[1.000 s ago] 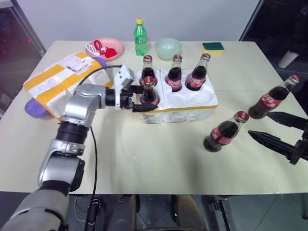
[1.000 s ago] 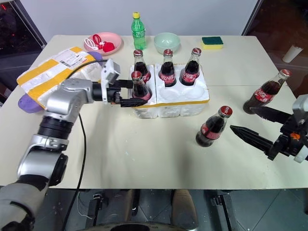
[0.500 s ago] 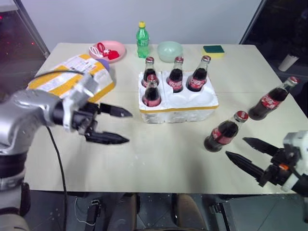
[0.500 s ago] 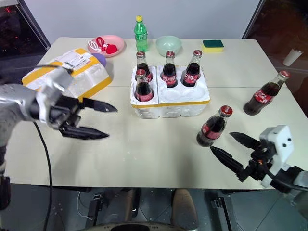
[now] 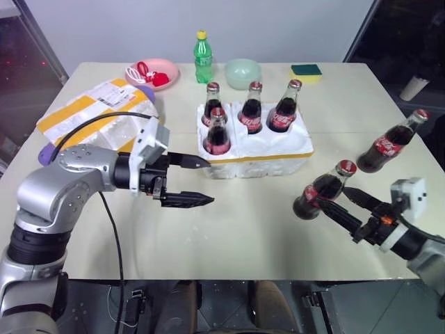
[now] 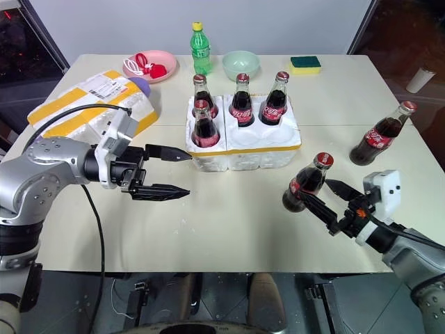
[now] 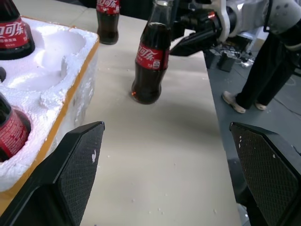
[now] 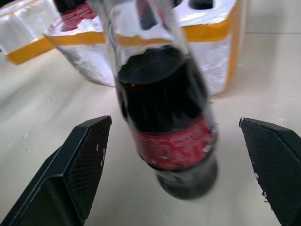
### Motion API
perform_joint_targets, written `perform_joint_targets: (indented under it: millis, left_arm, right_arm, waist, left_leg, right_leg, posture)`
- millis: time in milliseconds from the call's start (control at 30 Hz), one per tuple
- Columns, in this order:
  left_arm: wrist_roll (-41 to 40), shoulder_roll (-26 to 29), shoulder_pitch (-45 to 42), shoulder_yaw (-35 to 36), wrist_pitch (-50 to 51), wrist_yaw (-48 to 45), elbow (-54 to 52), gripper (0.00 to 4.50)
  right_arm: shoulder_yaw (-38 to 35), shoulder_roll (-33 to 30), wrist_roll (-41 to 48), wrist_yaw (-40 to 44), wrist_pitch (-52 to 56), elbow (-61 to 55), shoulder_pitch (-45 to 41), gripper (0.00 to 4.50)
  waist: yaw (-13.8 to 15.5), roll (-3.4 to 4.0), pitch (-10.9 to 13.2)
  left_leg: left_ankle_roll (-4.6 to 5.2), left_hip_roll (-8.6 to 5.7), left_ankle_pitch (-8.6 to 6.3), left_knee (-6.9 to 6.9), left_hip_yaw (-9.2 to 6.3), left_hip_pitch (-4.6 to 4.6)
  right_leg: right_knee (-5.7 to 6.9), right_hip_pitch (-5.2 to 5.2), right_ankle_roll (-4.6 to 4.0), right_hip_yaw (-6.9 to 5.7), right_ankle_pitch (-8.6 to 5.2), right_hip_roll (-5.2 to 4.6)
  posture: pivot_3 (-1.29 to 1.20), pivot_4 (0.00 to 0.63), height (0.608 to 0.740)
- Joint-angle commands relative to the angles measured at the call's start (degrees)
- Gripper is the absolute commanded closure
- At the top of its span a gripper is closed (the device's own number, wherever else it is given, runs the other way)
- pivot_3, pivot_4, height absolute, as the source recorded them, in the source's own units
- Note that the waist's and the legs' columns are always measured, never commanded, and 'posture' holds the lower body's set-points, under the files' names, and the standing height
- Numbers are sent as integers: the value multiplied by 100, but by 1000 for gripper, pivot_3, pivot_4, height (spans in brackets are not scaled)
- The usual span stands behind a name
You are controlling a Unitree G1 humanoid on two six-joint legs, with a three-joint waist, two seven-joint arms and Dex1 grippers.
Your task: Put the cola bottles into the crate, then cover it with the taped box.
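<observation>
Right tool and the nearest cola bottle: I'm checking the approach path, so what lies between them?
Nothing: in the right wrist view the cola bottle stands on bare table between the open right tool's fingers.

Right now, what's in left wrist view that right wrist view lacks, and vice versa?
Left wrist alone: the right pincer behind the near bottle, a second loose bottle farther off, and a person's legs. Right wrist alone: part of the taped box, at the upper left. Both: that bottle standing on the table, and the crate.
</observation>
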Motion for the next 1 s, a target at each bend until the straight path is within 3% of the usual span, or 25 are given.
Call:
perform_joint_targets:
  millis: [33,233,400,567,667,767,1000]
  left_arm:
    - [-60,-40,-117,-45,-97,29,-61,50]
    - [2,-116,-194,-170,-201,60,-16,50]
    - [-42,-129,-227,-153,-209,90,-1,0]
    - [-87,-125,-234,-82,-181,167,28,0]
    - [-157,-135,-243,21,-140,252,65,0]
    - [-167,-168,-276,112,-160,390,142,0]
    - [-134,-190,-242,237,-243,607,176,0]
  right_arm:
    - [289,36,-191,56,-228,174,-244,0]
    - [619,102,-424,-18,-341,619,-701,0]
    - [475,52,-214,35,-330,490,-806,1677]
    - [-205,-342,977,179,-10,3,-981,1699]
    - [-469,-804,1952,116,185,40,-1592,1699]
    - [30,-1104,2044,-216,279,551,-2904,1699]
    - [1973,-604,316,-312,86,2207,-5343,1699]
  waist:
    - [0,0,0]
    - [3,0,0]
    - [3,0,0]
    - [3,15,9]
    - [-35,22,14]
    - [-50,24,16]
    - [-9,21,16]
  left_leg:
    - [0,0,0,0,0,0]
    - [0,0,0,0,0,0]
    - [0,0,0,-1,0,0]
    - [0,0,0,-4,1,-2]
    - [0,0,0,0,3,-1]
    - [1,8,0,3,8,3]
    - [1,14,0,-6,9,-9]
  right_leg:
    - [0,1,0,0,0,0]
    - [0,1,0,0,0,0]
    - [1,-1,0,0,0,0]
    - [3,-5,1,1,0,0]
    - [4,-4,2,2,0,0]
    - [9,-5,0,4,1,5]
    - [5,-20,0,3,2,15]
  posture:
    - [0,150,739]
    - [0,150,739]
    - [0,150,739]
    - [0,150,739]
    - [0,150,739]
    - [0,150,739]
    - [0,150,739]
